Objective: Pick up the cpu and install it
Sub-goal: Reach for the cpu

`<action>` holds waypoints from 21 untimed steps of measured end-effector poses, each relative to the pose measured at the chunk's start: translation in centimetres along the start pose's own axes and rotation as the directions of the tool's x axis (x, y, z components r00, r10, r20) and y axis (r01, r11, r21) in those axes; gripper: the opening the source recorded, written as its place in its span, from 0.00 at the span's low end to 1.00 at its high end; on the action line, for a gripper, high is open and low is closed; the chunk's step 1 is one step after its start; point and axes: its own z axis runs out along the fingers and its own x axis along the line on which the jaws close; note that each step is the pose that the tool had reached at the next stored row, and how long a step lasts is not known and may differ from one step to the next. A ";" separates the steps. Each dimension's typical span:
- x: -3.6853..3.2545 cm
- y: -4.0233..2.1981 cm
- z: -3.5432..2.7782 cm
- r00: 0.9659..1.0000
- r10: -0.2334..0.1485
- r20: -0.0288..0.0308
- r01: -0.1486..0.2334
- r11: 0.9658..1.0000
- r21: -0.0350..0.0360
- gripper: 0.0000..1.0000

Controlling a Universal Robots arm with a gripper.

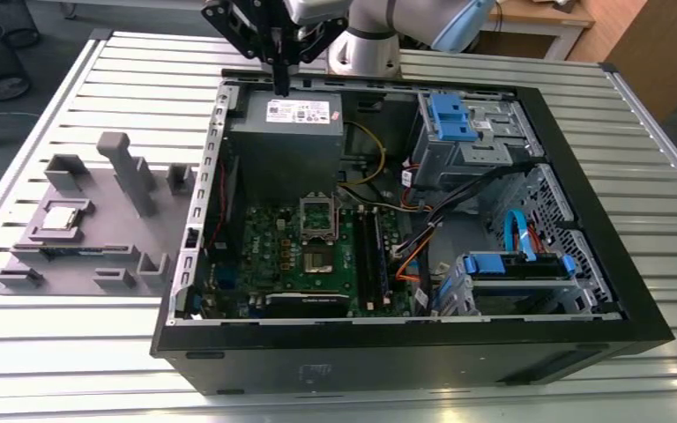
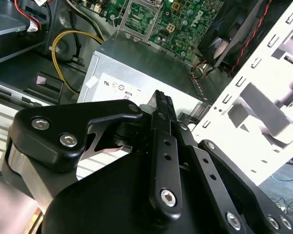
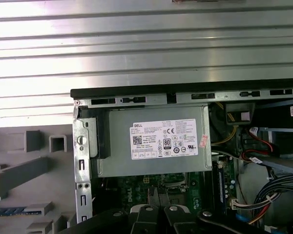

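Slatted bench (image 1: 115, 62) holds your open case (image 1: 433, 352); your tool (image 1: 281, 88) hangs closed and empty at its twelve o'clock, cpu (image 1: 63, 214) at nine.

The first wrist view's edge cuts off the pincer (image 3: 157, 197) (black linkage).

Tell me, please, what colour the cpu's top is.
The cpu is pale silver-grey, best seen in the exterior view.
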 end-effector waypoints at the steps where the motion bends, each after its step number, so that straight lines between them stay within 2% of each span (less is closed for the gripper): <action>1: 0.10 -0.01 0.00 1.000 0.000 0.000 0.000 1.000 0.000 0.10; 14: 1.50 -0.11 -0.03 1.000 0.000 0.000 0.000 1.000 -0.004 0.10; 21: 2.37 -0.18 -0.05 1.000 0.000 -0.001 0.000 1.000 -0.010 0.10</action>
